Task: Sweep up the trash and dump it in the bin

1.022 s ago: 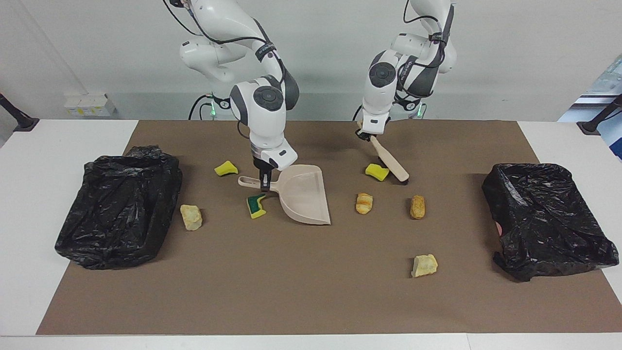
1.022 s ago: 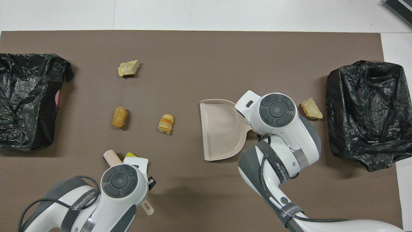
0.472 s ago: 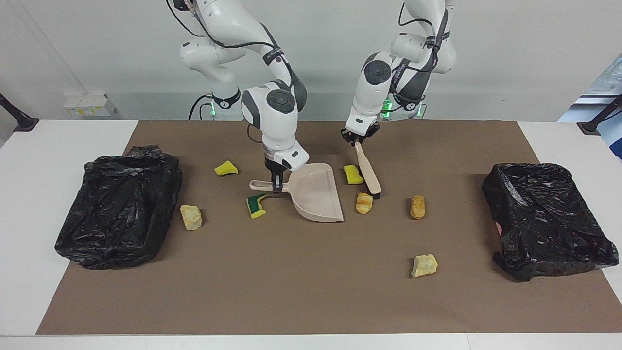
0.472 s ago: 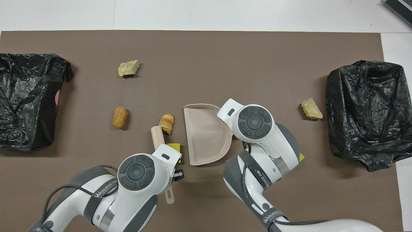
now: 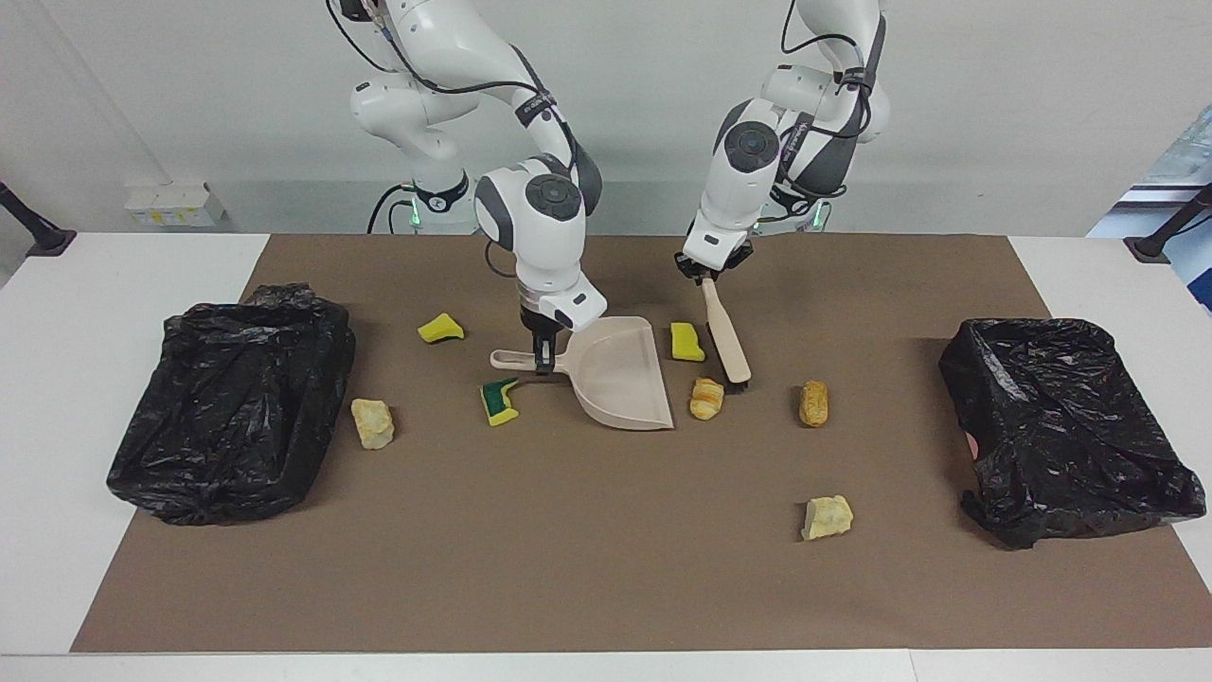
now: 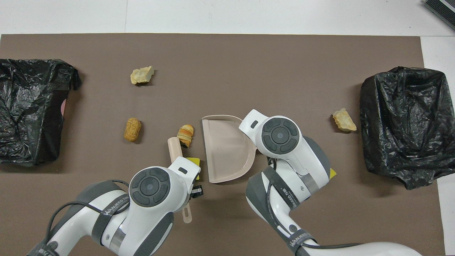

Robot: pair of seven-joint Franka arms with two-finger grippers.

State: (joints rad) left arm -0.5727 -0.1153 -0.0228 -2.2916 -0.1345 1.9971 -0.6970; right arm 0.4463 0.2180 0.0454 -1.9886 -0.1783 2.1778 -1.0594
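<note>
Facing view: I am clamping my right tool (image 5: 543, 358) tight on the dustpan (image 5: 620, 374) handle, mid-table (image 5: 57, 313), while my left tool (image 5: 705, 276) is gripping the brush (image 5: 727, 333), its bristles beside a bread chunk (image 5: 706, 398). A yellow sponge (image 5: 686, 342) is lying between pan and brush; other scraps are lying scattered.

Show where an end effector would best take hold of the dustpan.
Probably the thin handle of the dustpan, from above: it sticks out level from the wide scoop, slim enough to pinch. The right end effector grips it that way.
</note>
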